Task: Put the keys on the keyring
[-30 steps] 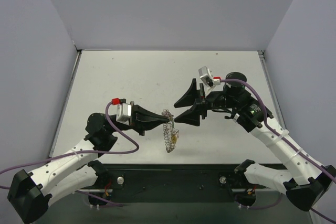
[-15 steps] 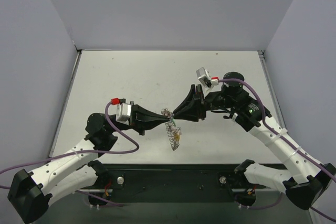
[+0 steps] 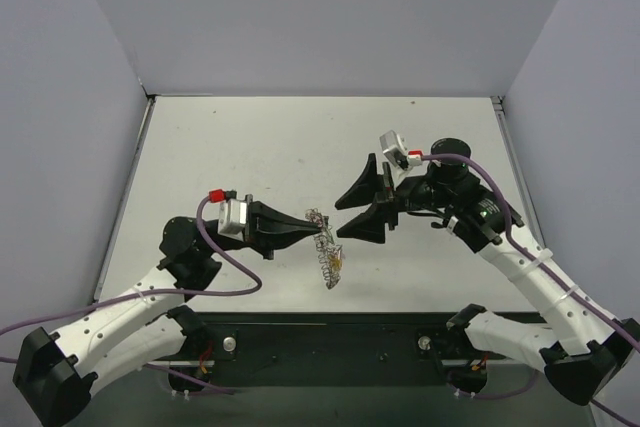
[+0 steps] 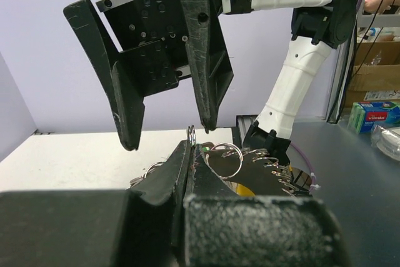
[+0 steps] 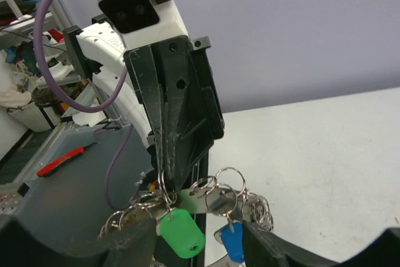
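Silvery keyring (image 3: pixel 325 259) hangs pinched in the closed left gripper (image 3: pixel 320 234); right gripper (image 3: pixel 340 221) gapes beside it.

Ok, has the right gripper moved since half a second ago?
Yes. The right gripper has opened and backed slightly toward the right edge of the table, away from the keyring held by the left gripper.

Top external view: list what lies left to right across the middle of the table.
left gripper, shut on the keyring → keyring, hanging from that gripper's tip → right gripper, open
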You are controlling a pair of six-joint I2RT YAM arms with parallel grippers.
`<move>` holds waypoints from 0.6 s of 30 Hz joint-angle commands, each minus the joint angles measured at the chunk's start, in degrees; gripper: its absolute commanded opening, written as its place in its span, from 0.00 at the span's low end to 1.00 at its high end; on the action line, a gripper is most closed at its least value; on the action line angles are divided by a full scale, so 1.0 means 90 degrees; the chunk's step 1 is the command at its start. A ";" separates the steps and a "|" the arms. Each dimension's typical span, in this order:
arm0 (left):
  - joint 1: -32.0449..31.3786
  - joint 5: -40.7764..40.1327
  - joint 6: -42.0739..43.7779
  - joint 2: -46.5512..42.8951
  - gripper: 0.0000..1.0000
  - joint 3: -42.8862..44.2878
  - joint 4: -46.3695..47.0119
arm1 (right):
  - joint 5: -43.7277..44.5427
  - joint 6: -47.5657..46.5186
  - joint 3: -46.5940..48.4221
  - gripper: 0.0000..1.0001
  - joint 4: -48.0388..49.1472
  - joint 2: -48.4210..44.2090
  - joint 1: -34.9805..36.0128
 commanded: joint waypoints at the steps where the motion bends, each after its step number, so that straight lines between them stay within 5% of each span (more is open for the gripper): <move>1: -0.0024 0.0033 0.0266 -0.0300 0.00 0.0495 -0.0028 | -0.0292 -0.0517 0.0035 0.63 0.0079 -0.0366 -0.0081; 8: -0.0024 0.0131 0.0305 -0.0310 0.00 0.0603 -0.0205 | -0.0761 -0.0333 0.0104 0.65 0.0264 -0.0298 0.0007; 18: -0.0014 0.0170 0.0237 -0.0222 0.00 0.0632 -0.0156 | -0.0390 -0.0109 0.0319 0.51 0.0342 0.0034 0.0330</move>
